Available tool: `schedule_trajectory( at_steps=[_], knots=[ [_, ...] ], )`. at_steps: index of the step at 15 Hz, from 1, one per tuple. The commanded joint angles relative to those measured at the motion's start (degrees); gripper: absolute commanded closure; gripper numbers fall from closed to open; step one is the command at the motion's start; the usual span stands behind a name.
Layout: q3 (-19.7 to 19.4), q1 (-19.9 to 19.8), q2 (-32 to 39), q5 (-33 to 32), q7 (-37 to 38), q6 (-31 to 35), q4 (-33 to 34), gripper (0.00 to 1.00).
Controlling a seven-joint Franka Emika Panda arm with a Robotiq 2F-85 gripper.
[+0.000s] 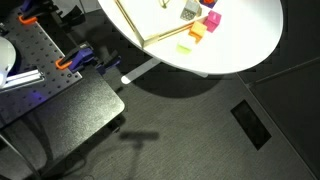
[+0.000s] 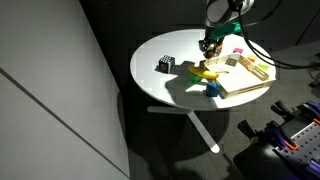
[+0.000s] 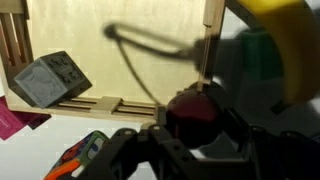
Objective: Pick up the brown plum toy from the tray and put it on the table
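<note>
The brown plum toy [image 3: 195,115] is dark red-brown and round, and sits between my gripper's fingers [image 3: 190,135] in the wrist view. The gripper is shut on it and holds it above the corner of the tray [image 3: 120,45], a pale flat board with a tan rim. In an exterior view the gripper [image 2: 210,45] hangs over the far part of the round white table [image 2: 160,85], by the tray [image 2: 245,88]. In an exterior view the tray's rim [image 1: 165,35] and the table [image 1: 240,45] show; the gripper is out of frame.
A grey patterned cube [image 3: 45,80] sits on the tray. A black-and-white cube [image 2: 166,65], a yellow toy [image 2: 205,73] and a blue toy [image 2: 212,89] lie on the table. Yellow [image 1: 184,46], red [image 1: 196,30] and pink [image 1: 213,20] blocks lie beside the tray. A grey perforated plate [image 1: 40,50] stands off the table.
</note>
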Motion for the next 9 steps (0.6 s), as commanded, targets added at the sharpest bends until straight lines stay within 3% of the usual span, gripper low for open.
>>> schedule_trajectory(
  at_steps=[1,2,3,4,6,9],
  knots=[
    [1.9,0.12,-1.05,0.78,-0.54,2.67,-2.08,0.66],
    [2.09,0.44,-0.73,0.56,-0.17,3.2,-2.13,0.66],
    [2.1,0.8,-0.52,0.25,0.14,3.69,-2.25,0.29],
    [2.17,1.02,-0.45,0.17,0.15,4.15,-2.46,0.14],
    [2.1,1.35,-0.31,0.14,0.17,4.59,-2.77,0.01],
    [1.58,1.72,-0.56,-0.36,0.4,4.57,-3.45,0.0]
  ],
)
